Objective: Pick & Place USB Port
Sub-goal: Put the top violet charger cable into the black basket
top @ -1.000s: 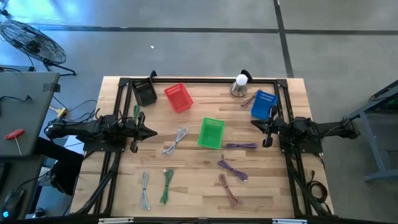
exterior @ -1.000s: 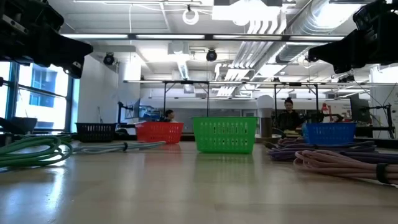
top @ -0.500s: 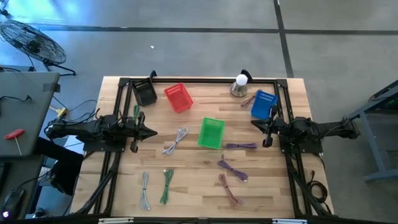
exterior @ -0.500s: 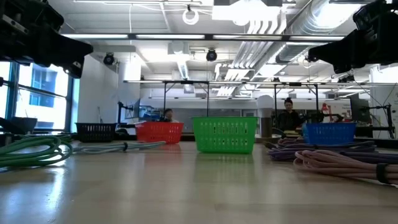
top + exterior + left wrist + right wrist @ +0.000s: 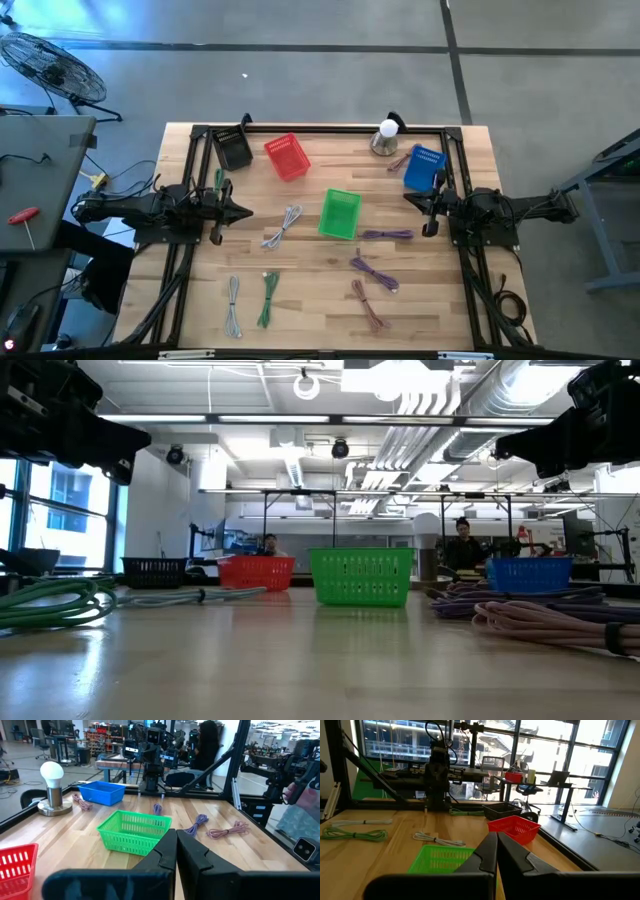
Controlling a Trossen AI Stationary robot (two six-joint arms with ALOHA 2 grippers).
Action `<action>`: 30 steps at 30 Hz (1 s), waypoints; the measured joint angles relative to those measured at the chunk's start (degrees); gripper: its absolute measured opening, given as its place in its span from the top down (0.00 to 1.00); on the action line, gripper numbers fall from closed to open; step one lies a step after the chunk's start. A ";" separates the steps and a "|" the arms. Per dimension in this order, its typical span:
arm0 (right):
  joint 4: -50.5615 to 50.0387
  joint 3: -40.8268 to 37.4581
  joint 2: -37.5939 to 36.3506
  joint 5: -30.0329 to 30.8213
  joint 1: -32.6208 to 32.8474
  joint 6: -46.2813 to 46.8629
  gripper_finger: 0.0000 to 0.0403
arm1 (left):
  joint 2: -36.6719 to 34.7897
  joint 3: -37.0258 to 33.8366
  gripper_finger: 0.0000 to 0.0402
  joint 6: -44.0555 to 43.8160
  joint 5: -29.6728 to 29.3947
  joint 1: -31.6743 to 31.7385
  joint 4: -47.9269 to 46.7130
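Several coiled USB cables lie flat on the wooden table: a grey one [image 5: 283,226], a second grey one [image 5: 233,303], a green one [image 5: 267,298], a purple one [image 5: 386,235], a second purple one [image 5: 373,272] and a pink one [image 5: 367,304]. Another green cable [image 5: 218,181] lies by the left arm. Four baskets stand on the table: black [image 5: 234,149], red [image 5: 287,157], green [image 5: 340,214], blue [image 5: 423,168]. My left gripper [image 5: 246,212] hangs shut and empty above the table's left side. My right gripper [image 5: 408,197] hangs shut and empty above the right side.
A lamp with a white bulb [image 5: 386,138] stands at the table's far edge next to the blue basket. A black metal frame [image 5: 330,128] runs round the table. People sit in the room behind the table [image 5: 463,545]. Bare wood lies between the two grippers, near the green basket.
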 joint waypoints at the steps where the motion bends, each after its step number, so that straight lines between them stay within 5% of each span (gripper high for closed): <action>1: 0.02 -0.01 0.00 0.00 0.00 0.00 0.99 | 0.00 0.00 0.99 0.00 0.00 -0.01 0.01; 11: 0.20 0.00 0.00 -2.61 0.02 10.44 0.99 | -0.01 0.00 0.99 -2.89 2.26 0.00 -0.01; 19: 0.12 0.38 0.05 0.40 -0.01 8.25 0.98 | 0.10 0.00 0.99 -3.02 1.03 0.00 -0.10; 30: -0.13 8.88 7.36 1.21 0.01 4.80 0.67 | 0.12 0.00 0.87 -3.04 0.12 0.00 -0.10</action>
